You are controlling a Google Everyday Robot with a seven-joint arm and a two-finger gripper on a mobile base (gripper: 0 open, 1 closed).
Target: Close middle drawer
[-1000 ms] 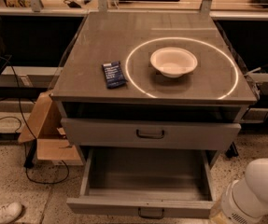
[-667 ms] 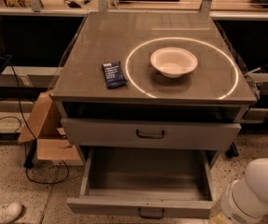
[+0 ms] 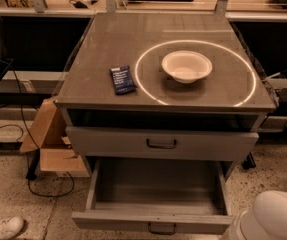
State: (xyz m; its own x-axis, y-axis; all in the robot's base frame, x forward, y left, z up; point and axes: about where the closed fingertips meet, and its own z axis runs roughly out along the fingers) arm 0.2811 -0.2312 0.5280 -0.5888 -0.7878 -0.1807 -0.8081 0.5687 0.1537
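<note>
The middle drawer (image 3: 153, 221) is pulled far out of the grey cabinet, low in the camera view. Its low flat front panel carries a small dark loop handle (image 3: 161, 228), and its long grey tray body (image 3: 155, 184) holds nothing. Above it, a drawer with a taller front panel (image 3: 108, 143) sits slightly out from the cabinet. My gripper is not in view. Only a white rounded part of my arm (image 3: 270, 216) shows at the bottom right, just right of the open drawer's front corner.
On the cabinet top (image 3: 98, 44) stand a white bowl (image 3: 186, 66) inside a bright ring and a dark blue packet (image 3: 122, 79). An open cardboard box (image 3: 48, 139) and cables lie on the floor at left. A white shoe (image 3: 3, 228) is at bottom left.
</note>
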